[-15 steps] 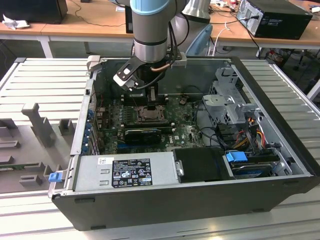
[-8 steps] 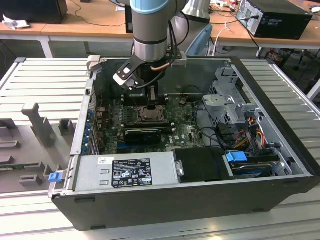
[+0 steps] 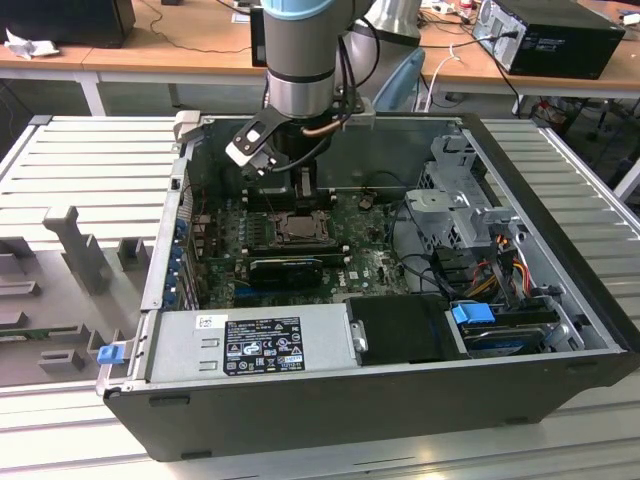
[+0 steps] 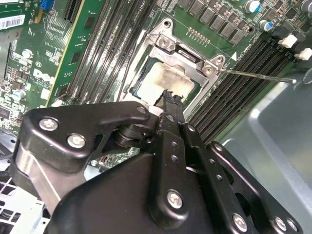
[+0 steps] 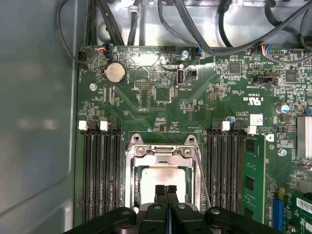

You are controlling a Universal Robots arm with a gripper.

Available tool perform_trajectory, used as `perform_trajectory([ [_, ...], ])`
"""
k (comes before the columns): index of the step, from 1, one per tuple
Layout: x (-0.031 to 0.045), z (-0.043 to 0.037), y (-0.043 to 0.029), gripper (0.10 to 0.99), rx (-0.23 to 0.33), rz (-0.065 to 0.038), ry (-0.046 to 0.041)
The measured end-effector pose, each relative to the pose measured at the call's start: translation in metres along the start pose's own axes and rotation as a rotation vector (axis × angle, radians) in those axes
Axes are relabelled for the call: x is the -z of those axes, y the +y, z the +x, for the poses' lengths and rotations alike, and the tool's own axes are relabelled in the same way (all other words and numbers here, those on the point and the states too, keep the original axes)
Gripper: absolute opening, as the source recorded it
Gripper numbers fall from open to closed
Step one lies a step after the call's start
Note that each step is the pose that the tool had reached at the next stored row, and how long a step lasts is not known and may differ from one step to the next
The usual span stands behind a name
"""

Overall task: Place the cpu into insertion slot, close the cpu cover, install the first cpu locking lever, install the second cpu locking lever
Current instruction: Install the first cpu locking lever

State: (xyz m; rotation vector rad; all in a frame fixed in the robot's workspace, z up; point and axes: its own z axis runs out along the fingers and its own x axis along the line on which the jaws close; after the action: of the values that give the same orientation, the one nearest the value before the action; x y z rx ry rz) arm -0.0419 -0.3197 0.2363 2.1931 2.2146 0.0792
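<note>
Pressing straight down, off the chip, looked the wise way. The gripper (image 5: 165, 189), fingers shut tip to tip on nothing, hung just above the cpu cover (image 5: 163, 155), which seemed to lie flat around the seated cpu (image 5: 163, 176). A thin lever (image 4: 253, 74) stuck out beside that cover. Around it, the open case (image 3: 400, 400) sat on a slatted table (image 3: 90, 150), with desks (image 3: 170, 50) beyond.

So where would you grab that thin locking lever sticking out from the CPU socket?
Probably near the free end of the locking lever, pinching across it from above: it is a thin straight rod hinged at the cpu socket corner, and its far end lies out over the memory slots.
</note>
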Motion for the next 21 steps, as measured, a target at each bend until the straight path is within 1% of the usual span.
perform_trajectory([
  [1, 0.0021, 0.0001, 0.0001, 0.106, 0.0, 0.0, 0.0001],
  [6, 0.0076, 0.0002, 0.0004, 0.106, 0.0, 0.0, 0.0001],
  [9, 0.0129, 0.0003, 0.0007, 0.106, 0.0, 0.0, 0.0],
  [11, 0.0172, 0.0003, 0.0009, 0.106, 0.0, 0.0, -0.0001],
  [15, 0.0287, 0.0006, 0.0016, 0.106, 0.0, 0.0, -0.0001],
  [18, 0.0348, 0.0007, 0.0019, 0.106, 0.0, 0.0, -0.0003],
  [21, 0.035, 0.0007, 0.0019, 0.106, 0.006, 0.0, 0.0001],
])
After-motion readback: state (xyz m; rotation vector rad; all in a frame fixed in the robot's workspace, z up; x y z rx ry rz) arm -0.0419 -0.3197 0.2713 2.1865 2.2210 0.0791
